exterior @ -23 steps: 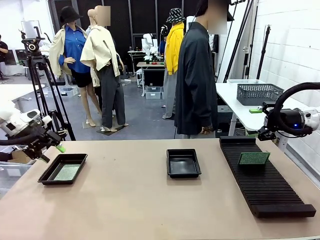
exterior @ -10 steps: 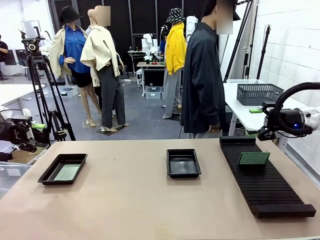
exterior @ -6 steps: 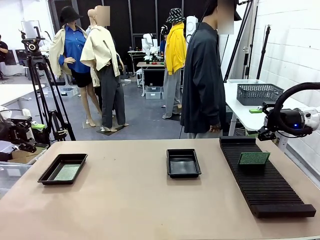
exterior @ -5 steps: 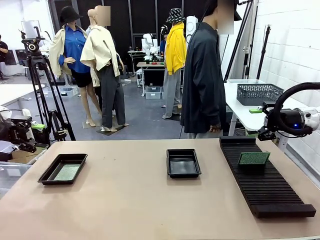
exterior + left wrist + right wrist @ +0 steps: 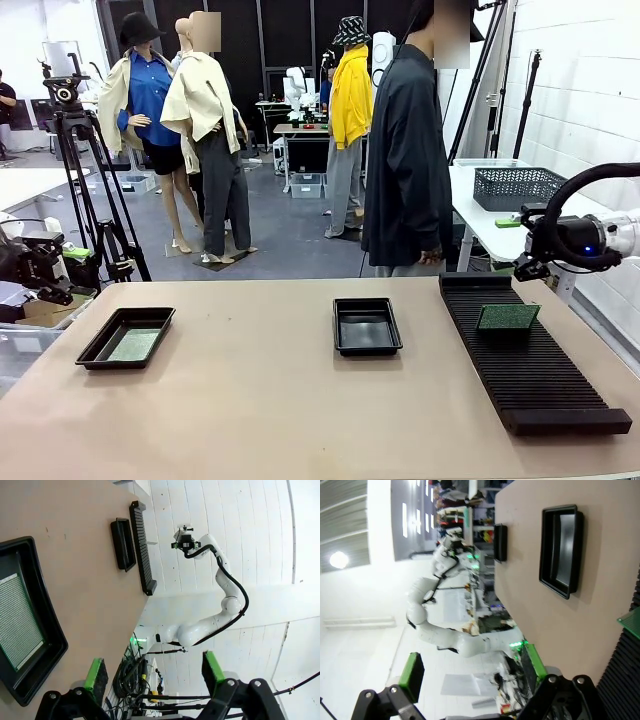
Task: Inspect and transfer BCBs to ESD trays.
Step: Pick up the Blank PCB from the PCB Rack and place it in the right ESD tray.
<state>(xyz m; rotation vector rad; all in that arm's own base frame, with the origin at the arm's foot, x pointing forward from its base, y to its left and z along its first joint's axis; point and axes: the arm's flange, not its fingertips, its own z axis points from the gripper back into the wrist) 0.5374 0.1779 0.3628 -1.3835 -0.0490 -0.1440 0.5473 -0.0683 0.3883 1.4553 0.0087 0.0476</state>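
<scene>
- Over on the far left, the left gripper (image 5: 153,666) hangs beyond the table's edge, green pads spread wide with nothing between them.
- Near it on the tan wooden table (image 5: 260,410) sits a shallow black plastic tray (image 5: 97,338), with one thin green rectangular circuit board (image 5: 133,345) lying flat inside.
- Mid-table is a second matching black tray (image 5: 368,351), nothing in it, well apart from the first.
- Further right, a long black ribbed rack (image 5: 540,385) carries another green board (image 5: 508,317) near its far end. It looks propped in the slots rather than lying flat.
- That board is probably light and stiff but easy to scratch or crack, so pinching it by the bare upper edge and lifting straight out seems safest.
- Far right, the right gripper (image 5: 471,666) hovers by the rack's far corner, jaws wide apart and holding nothing.
</scene>
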